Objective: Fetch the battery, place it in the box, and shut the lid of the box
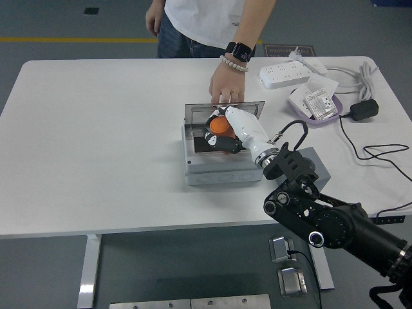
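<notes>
Floor plate (288, 49): lettering was seen, too small to be read.
Packet (320, 103) print: illegible.
Readable text: none was found.

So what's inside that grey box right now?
The robot's right hand reaches into the box, curled around something orange. A dark floor shows beneath. The hand covers the rest, so other contents can't be seen.

At frame centre the square grey plastic box (215, 168) looks matt beneath its shinier brushed steel lid (196, 113), the wide white table (96, 141) is smooth and matt, and the robot's white right hand (239, 129) shows glossy plastic.
</notes>
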### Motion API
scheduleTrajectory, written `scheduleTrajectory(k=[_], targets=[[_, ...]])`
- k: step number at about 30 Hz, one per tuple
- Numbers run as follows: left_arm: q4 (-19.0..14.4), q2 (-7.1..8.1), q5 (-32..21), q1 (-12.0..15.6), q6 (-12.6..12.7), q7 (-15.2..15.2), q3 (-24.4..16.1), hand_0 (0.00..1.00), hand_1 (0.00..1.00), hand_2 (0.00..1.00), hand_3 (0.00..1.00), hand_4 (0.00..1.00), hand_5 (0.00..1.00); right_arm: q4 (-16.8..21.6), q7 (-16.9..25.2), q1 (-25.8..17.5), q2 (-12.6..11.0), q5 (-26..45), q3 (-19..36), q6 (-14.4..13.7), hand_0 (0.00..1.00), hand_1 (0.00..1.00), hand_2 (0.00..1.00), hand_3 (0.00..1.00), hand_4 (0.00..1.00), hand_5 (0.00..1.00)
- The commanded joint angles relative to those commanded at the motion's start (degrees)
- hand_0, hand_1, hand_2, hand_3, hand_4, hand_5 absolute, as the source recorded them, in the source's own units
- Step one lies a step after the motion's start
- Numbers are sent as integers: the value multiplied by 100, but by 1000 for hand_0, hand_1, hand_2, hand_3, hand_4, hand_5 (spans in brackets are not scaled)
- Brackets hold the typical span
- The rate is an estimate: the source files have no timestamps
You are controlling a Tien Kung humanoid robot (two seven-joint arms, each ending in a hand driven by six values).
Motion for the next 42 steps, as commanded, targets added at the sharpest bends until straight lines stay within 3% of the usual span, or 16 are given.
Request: scheduleTrajectory(k=[7, 8, 25, 26, 33, 42], targets=[[0, -4, 20, 7, -1, 8, -8, 397, 562, 512, 485, 2, 2, 14, -27, -4, -4, -28, -1, 7, 596, 520, 527, 534, 656, 428], [0, -5, 22, 7, 0, 8, -9, 396, 562, 512, 485, 2, 2, 23, -34, -1, -8, -33, 1, 8, 601, 513, 522, 535, 720, 425], [0, -3, 10, 9, -17, 17, 32, 395, 561, 513, 486, 2, 2, 349, -378, 25, -99, -471, 208, 247, 591, 506, 510, 525, 704, 426], [0, -4, 9, 11, -18, 18, 35, 395, 562, 513, 486, 2, 2, 388, -396, 19, -111, -474, 230, 264, 560, 492, 501, 512, 754, 447], [0, -3, 13, 19, -21, 21, 48, 395, 561, 513, 486, 2, 2, 675, -492, 21, -219, -466, 440, 414, 556, 493, 503, 509, 764, 449], [0, -1, 24, 30, -19, 19, 44, 394, 561, 513, 487, 2, 2, 766, -503, -10, -280, -482, 620, 456, 558, 486, 505, 508, 793, 473]])
